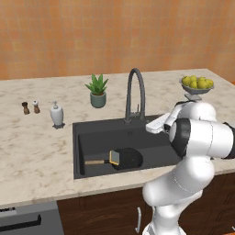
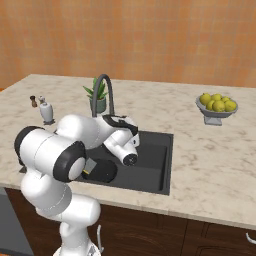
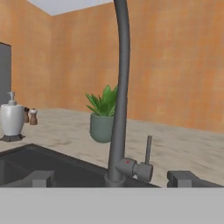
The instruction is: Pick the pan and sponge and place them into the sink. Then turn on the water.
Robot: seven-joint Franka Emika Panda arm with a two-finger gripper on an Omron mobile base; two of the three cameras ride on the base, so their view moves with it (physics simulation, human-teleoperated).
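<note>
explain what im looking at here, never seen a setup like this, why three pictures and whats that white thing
The white thing is a robot arm in a simulated kitchen. Two pictures come from cameras on its base, behind it to the left and to the right, so they show one scene from two sides. The third comes from a camera on its hand, looking along the tool, which is open and holds nothing.

It faces the faucet, with the faucet's small lever just ahead. No water is running.

In the sink lie the frying pan and a sponge on it. On the counter stand a potted plant, a soap dispenser, two small shakers and a bowl of lemons.
</note>
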